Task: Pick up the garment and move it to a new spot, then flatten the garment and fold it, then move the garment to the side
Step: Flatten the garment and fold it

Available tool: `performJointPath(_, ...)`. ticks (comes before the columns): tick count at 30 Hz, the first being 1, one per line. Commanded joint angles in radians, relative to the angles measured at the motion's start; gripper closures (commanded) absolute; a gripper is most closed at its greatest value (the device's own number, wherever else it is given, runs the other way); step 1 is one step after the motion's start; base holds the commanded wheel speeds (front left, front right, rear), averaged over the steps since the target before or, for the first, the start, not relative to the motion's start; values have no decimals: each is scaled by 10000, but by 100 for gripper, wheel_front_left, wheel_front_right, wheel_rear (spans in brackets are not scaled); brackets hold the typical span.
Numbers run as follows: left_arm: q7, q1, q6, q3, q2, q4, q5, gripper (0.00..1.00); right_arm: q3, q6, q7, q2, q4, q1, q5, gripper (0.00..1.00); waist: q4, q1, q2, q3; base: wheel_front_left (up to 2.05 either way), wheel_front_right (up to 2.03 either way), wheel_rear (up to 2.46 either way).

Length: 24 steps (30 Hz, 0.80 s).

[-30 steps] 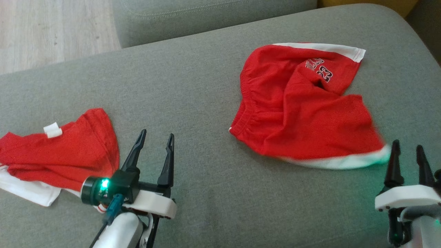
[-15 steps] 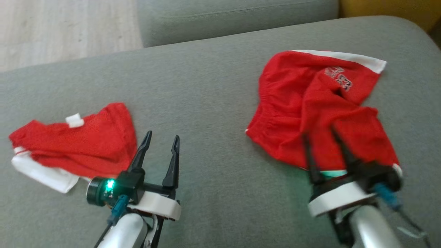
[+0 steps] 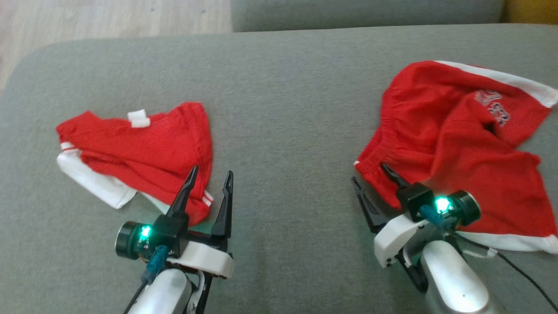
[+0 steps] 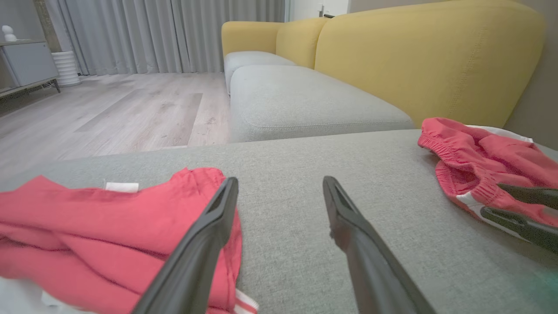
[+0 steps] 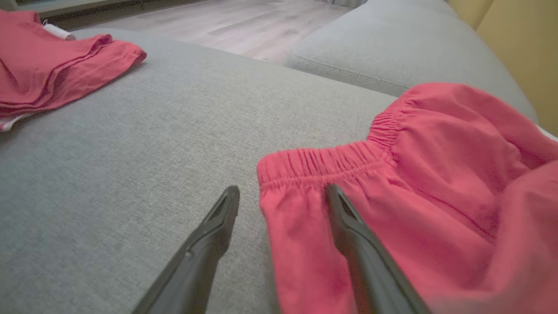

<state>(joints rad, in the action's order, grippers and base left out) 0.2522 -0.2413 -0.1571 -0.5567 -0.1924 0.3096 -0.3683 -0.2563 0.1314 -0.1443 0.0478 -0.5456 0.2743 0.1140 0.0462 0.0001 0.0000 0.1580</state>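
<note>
From the head view, both end effectors hang low over a gray cushion, jaws spread and holding nothing. The left end effector has a folded garment, red with white trim and a white tag, just ahead and to its left; one finger overlaps that garment's near corner. The right end effector points at the near left corner of the crumpled red shorts, which spread ahead and to its right. Dark lettering on the shorts reads only as a blur here.

The right wrist view adds the close detail: the gathered elastic waistband runs across just beyond the fingertips, one finger over bare cushion beside the cloth's edge, the other over red fabric. Whether either finger touches cannot be told. The folded garment lies well off to the far left of this end effector.

The left wrist view gives the room. Open cushion lies between its fingers. The shorts sit well off to the right, with the other arm's dark fingers at their near edge. Beyond come a second gray cushion, a yellow backrest, a pale wood floor, gray curtains and a low cabinet at far left.

A dark cable trails from the right arm across the shorts' white hem.
</note>
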Motion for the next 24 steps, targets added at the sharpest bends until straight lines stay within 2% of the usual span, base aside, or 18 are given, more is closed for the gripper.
performJointPath(1,95,-484,27,324,-52,-249,98,0,-5,-7,0,24,25,364,169,0,265,-1,0,199,0,0,0)
performJointPath(4,95,-502,46,363,-31,-235,124,0,274,-7,18,24,-374,546,261,0,372,-1,0,247,0,0,0)
performJointPath(5,95,-502,53,373,-22,-230,134,0,302,-7,-13,24,-480,593,171,19,394,-1,0,255,0,0,0)
performJointPath(6,95,-503,58,383,-12,-226,144,0,326,-7,-101,24,-551,648,-13,79,410,-1,0,262,0,0,0)
performJointPath(7,95,-505,63,394,-2,-221,155,0,347,-7,-226,24,-603,710,-203,100,417,-1,0,266,0,0,0)
performJointPath(11,95,-494,61,461,46,-195,184,0,-201,-7,-730,24,-645,934,-1039,100,343,-1,0,237,0,0,0)
performJointPath(21,95,-428,141,560,83,-131,270,0,-3096,-7,-1080,24,198,881,-3404,100,94,-1,0,24,0,0,0)
performJointPath(24,95,-404,156,584,90,-121,289,0,-3313,-7,-1060,24,138,856,-3854,100,69,-1,0,-9,0,0,0)
